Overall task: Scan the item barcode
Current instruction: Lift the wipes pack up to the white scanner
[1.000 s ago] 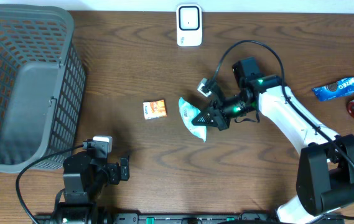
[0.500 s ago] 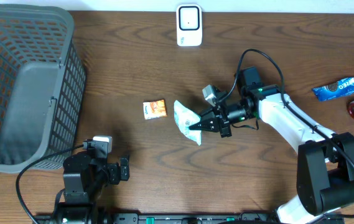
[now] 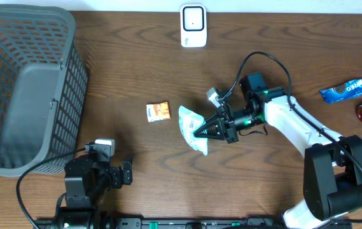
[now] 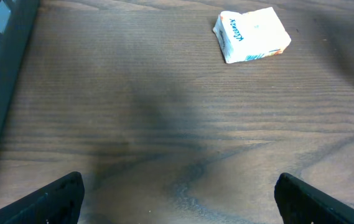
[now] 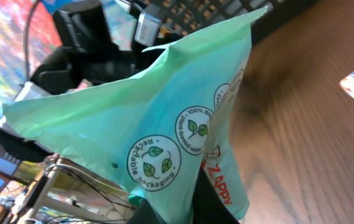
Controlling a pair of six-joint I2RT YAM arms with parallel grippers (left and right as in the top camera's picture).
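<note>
Green pouch (image 3: 191, 121) sits at frame centre, its lower edge pinched in the clamped right gripper (image 3: 201, 131). Just left of it lies a small orange-and-white pack (image 3: 158, 112). A white scanner (image 3: 193, 25) stands at top centre and a grey basket (image 3: 72, 83) at far left. The left gripper (image 4: 177, 205), at lower left, is spread wide over bare wood.

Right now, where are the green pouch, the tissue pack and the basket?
pouch (image 3: 189, 119): overhead view, on its pale green upper half.
tissue pack (image 4: 259, 31): left wrist view, on its white top face.
basket (image 3: 28, 11): overhead view, on its far rim.
</note>
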